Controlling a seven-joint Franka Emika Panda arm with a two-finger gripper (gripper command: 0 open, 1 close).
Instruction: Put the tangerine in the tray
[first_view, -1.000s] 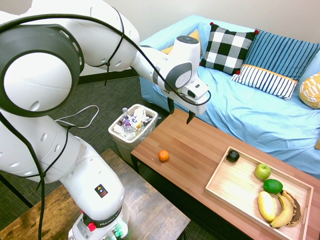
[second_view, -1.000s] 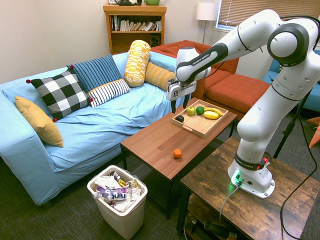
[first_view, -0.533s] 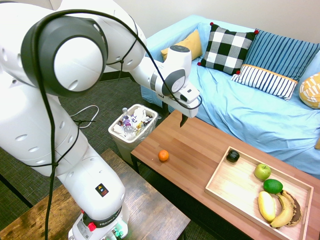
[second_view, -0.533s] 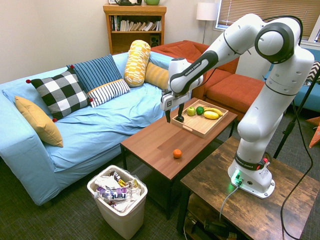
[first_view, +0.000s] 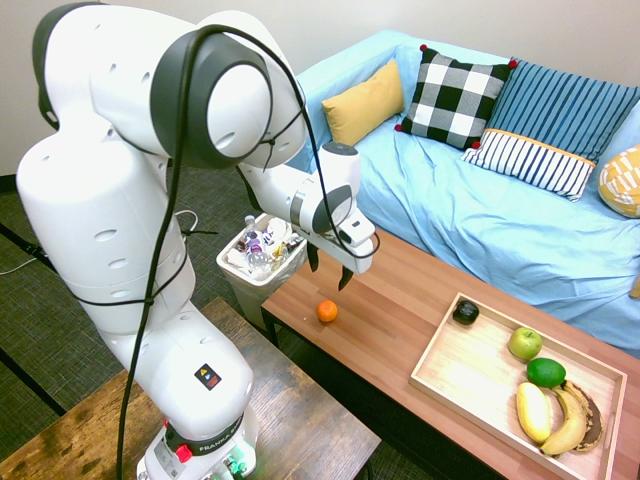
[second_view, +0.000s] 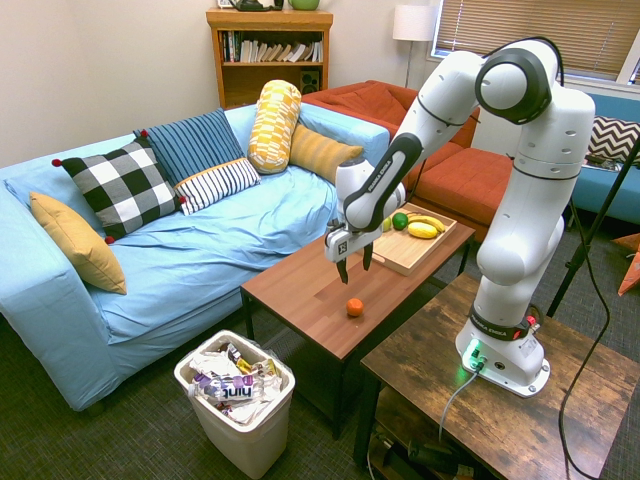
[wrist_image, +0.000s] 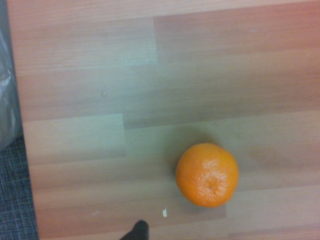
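The end effector (first_view: 329, 272) hangs with its fingers spread and holding nothing, just above the tangerine (first_view: 327, 311), which lies on the table (first_view: 400, 290), well apart from the tray (first_view: 470, 375)

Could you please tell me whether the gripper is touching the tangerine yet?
Apart. In the first exterior view, the open gripper hangs above the small round orange tangerine, with bare brown wooden table visible between them.

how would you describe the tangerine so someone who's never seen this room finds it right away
Find the long reddish-brown coffee table in front of the blue sofa. At the table's end nearest the white trash bin, far from the tray, the tangerine sits alone on bare wood, just under the open claw. It is the only orange fruit and the only one outside the tray.
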